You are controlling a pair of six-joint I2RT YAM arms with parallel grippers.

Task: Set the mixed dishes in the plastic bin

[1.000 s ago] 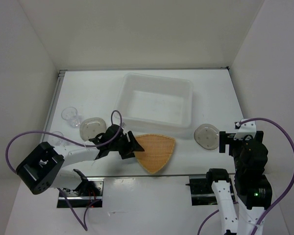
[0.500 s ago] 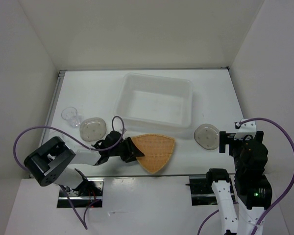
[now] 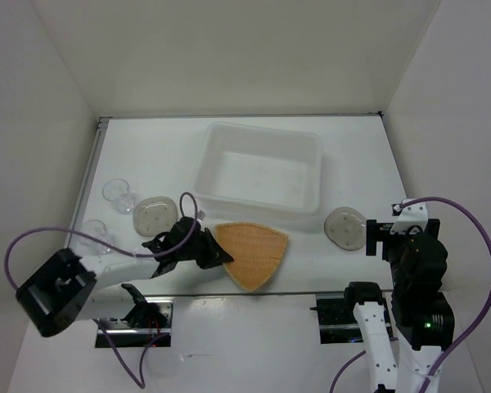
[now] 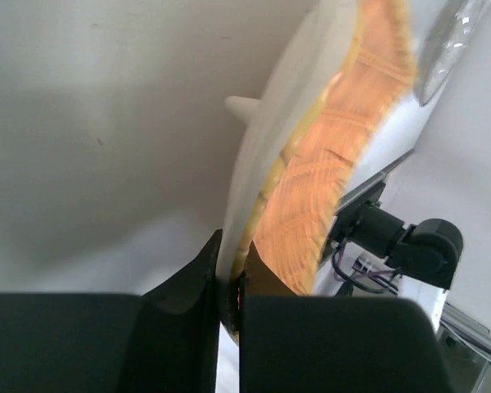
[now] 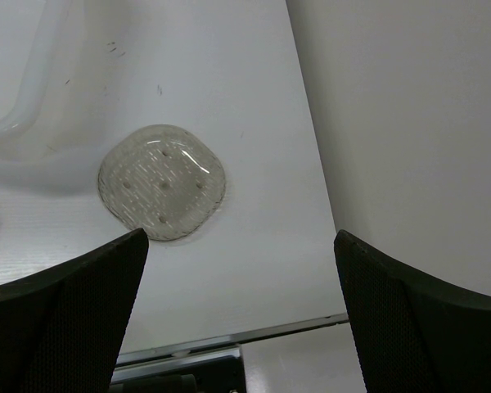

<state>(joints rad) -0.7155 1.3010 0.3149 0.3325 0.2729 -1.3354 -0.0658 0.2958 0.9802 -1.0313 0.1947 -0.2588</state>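
With the bin (image 3: 258, 176) at upper centre empty (the whole job remained), the left tool (image 4: 229, 286) was clenched on the orange plate's (image 3: 252, 252) left edge at lower centre, while the right tool (image 5: 241, 327) gaped above the right-hand saucer (image 5: 162, 182).

place: robot lab test cell | evidence: plain white walls (image 3: 229, 57), white table (image 3: 151, 151), purple cables (image 3: 442, 199)

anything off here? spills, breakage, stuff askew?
Nothing spilled or broken. One oddity: the orange plate looks tilted, its rim pinched in the left gripper, with its white underside showing in the left wrist view. Both saucers lie flat, and the bin sits upright.
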